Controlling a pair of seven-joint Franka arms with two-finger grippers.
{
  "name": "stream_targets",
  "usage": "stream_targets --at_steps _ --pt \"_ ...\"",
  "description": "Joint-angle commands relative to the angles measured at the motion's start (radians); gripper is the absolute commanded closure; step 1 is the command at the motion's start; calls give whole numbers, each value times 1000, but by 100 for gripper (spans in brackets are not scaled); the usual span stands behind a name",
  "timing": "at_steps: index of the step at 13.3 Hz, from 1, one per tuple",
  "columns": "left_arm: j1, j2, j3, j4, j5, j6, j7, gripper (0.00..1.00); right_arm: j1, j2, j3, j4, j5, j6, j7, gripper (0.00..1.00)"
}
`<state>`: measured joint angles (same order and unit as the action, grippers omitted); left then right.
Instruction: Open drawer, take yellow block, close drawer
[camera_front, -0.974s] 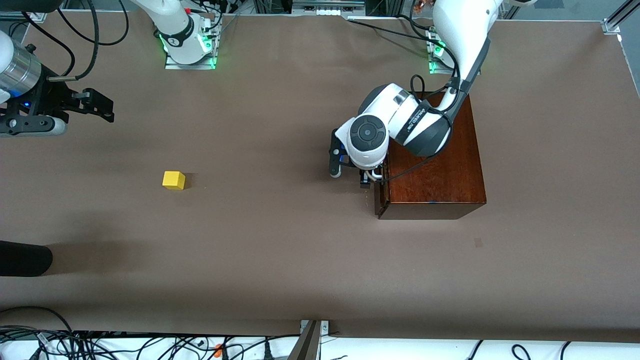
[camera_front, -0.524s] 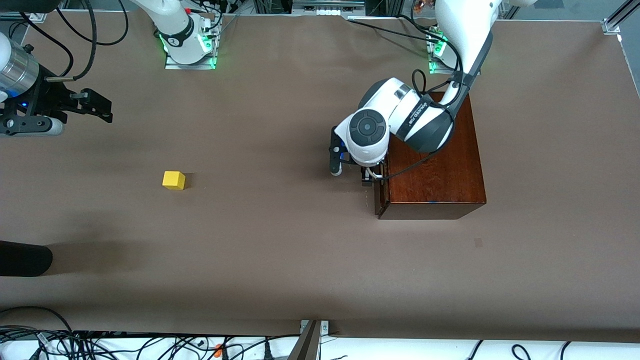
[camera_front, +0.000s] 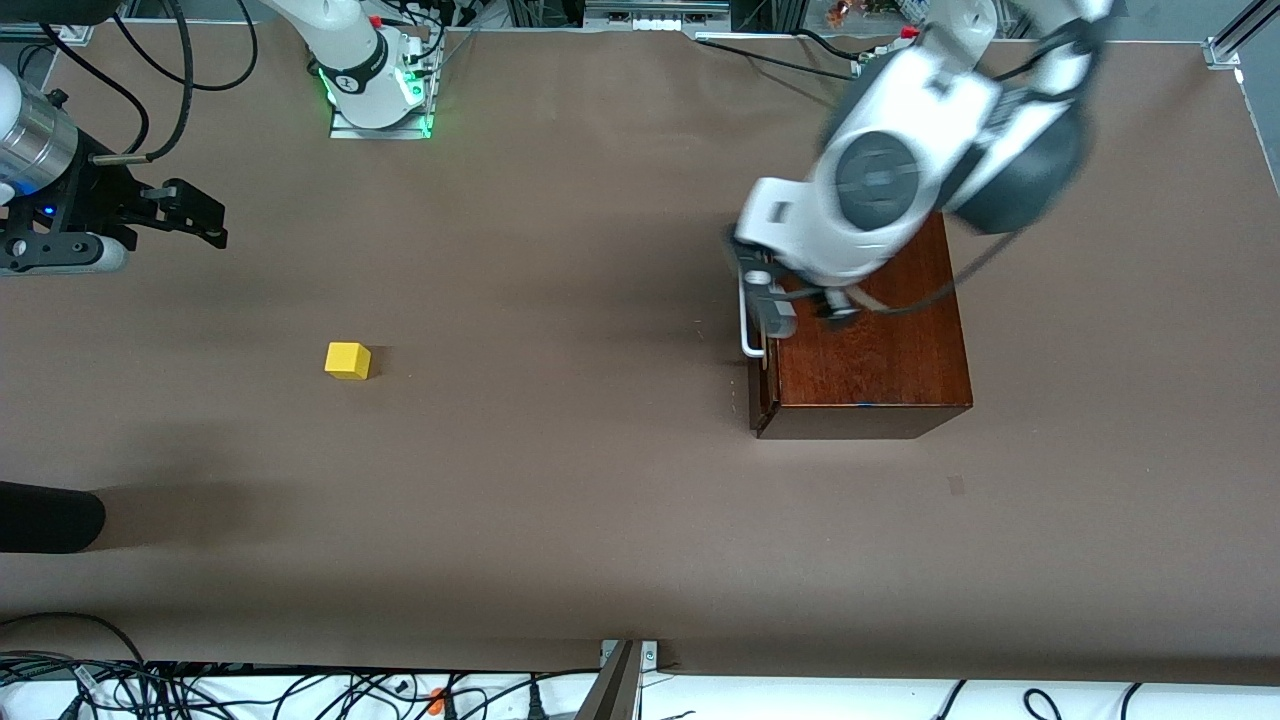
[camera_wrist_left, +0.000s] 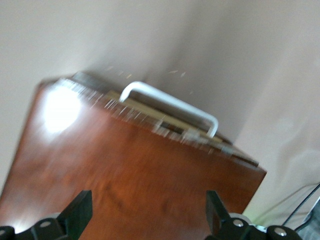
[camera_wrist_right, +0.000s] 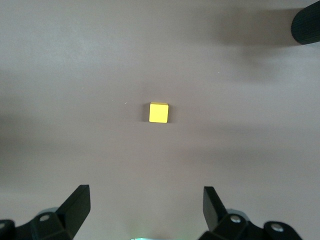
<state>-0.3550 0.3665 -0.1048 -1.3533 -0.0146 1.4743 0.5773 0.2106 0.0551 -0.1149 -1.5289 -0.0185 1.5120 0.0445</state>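
The dark reddish-brown wooden box (camera_front: 870, 340) stands toward the left arm's end of the table. Its drawer (camera_front: 757, 400) is pushed in or nearly so, and the white bar handle (camera_front: 747, 322) is free. My left gripper (camera_front: 805, 312) is open and empty, up in the air over the box top beside the handle. The left wrist view shows the box top (camera_wrist_left: 125, 175) between the open fingers (camera_wrist_left: 79, 214), with the handle (camera_wrist_left: 170, 102) past it. The yellow block (camera_front: 347, 360) lies on the bare table toward the right arm's end. My right gripper (camera_front: 205, 215) waits open above the table, with the block (camera_wrist_right: 159, 112) in its view.
A black rounded object (camera_front: 45, 515) reaches in at the right arm's end of the table, nearer the front camera than the block; it also shows in the right wrist view (camera_wrist_right: 306, 24). Cables (camera_front: 300, 690) run along the table's near edge.
My left gripper has let go of the handle and risen, moving over the box toward its own base. The handle is uncovered. The block and the right arm have not moved.
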Motion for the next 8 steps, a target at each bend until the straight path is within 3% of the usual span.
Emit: stream_targets --at_steps 1,4,8 --pt "54 -56 63 8 4 -57 -123 0 -5 5 1 19 12 -4 11 0" --pt "108 -101 103 14 31 -120 -146 0 -5 5 1 19 12 -4 11 0" --pt "218 -196 105 -93 19 45 -287 0 -5 5 1 19 12 -4 11 0"
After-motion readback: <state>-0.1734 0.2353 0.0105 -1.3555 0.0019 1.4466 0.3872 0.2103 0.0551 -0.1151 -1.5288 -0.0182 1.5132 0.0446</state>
